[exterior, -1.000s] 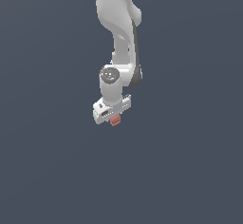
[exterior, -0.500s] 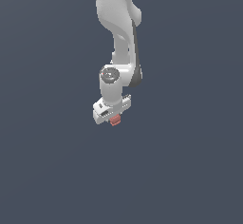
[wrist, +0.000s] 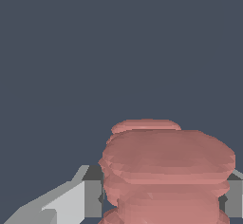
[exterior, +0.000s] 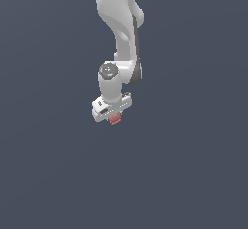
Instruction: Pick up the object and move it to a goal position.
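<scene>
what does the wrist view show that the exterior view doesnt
Only the wrist view shows the faint stacked ridges on the small salmon-red blocky lump and the grey fingers pressed against its two sides. Only the exterior view shows the white arm reaching down, and how narrow the lump is beside the white gripper. Both show the lump held in the gripper against a plain dark blue-grey background.

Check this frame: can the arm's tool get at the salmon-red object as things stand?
Yes, it seems already there. In the wrist view the salmon-red object sits between the tool's fingers, apparently gripped. In the exterior view it shows just under the tool, and nothing else is visible nearby.
</scene>
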Robot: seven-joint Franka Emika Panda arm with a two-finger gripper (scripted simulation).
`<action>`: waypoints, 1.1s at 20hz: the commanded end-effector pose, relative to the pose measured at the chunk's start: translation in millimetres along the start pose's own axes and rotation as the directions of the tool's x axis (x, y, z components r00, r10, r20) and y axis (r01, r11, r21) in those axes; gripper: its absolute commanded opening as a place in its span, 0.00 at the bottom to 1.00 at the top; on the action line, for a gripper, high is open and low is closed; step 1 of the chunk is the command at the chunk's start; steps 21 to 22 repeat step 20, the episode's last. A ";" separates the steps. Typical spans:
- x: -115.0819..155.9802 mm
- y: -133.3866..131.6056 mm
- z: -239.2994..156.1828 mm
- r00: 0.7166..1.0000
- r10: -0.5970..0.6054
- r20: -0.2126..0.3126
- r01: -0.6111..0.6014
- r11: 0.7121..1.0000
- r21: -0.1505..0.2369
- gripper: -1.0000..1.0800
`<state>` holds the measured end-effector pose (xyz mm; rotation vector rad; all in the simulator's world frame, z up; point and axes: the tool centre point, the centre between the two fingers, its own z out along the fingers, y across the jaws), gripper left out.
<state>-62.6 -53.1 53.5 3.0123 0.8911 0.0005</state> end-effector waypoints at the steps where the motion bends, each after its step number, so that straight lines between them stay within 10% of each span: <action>1: -11.8 1.6 -7.4 1.000 0.001 0.000 -0.001 1.000 -0.001 0.00; 22: -90.3 11.7 -57.0 1.000 0.000 0.000 0.000 1.000 0.000 0.00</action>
